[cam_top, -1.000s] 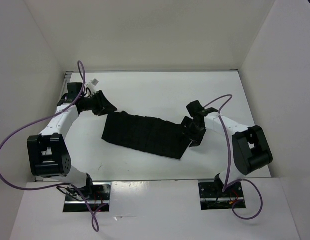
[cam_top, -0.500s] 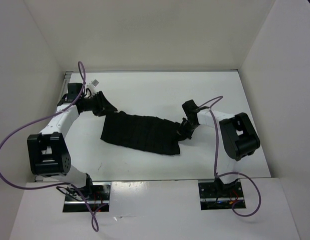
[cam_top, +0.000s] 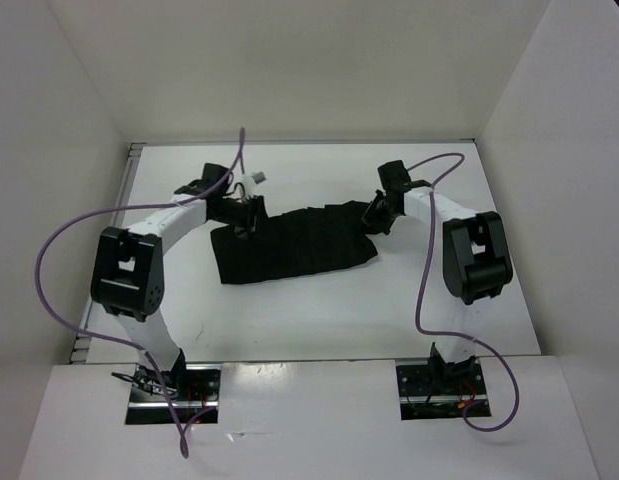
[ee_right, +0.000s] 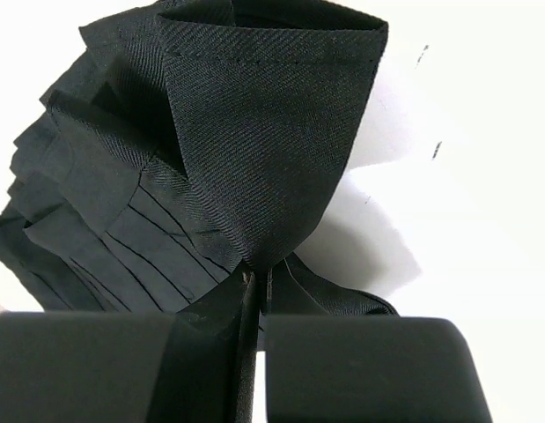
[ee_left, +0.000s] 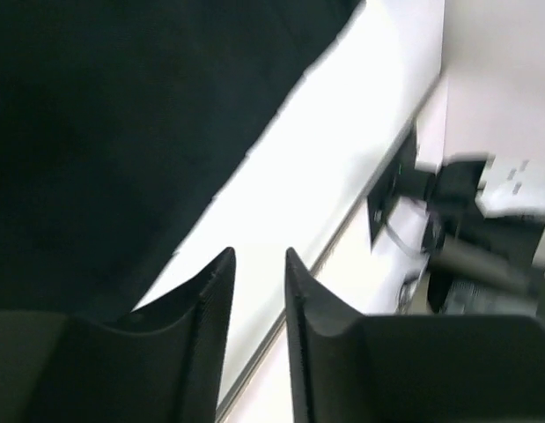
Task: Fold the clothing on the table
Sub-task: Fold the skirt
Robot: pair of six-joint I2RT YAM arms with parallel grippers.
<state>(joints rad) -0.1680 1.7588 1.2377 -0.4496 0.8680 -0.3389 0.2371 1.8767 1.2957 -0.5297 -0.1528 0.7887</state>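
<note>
Right tool [ee_right: 254, 284]: jaws closed on a pinch of the garment [ee_right: 270, 132]. The cloth was gathered between them into a raised peak, with a stitched hem along its top. Pleats fanned out to the left of the pinch. White desk [ee_right: 470, 132] showed beside and behind the lifted fold.

Left tool [ee_left: 259, 264]: jaws narrowly apart, with nothing between them and bare desk showing through the gap. The garment's edge ran diagonally just to the left of the fingers. The wrist view was blurred, so contact between finger and cloth could not be confirmed.

From overhead, the right tool sat at the garment's far right corner and the left tool above its far edge, well in from the left corner. The garment lay across the middle of the desk and slightly toward the far side. Its near edge lay flat on the surface and its ridges ran from front to back. The right end was bunched where it was gripped.

A purple cable [cam_top: 425, 270] looped from each arm. White walls [cam_top: 309, 70] enclosed the desk on three sides
</note>
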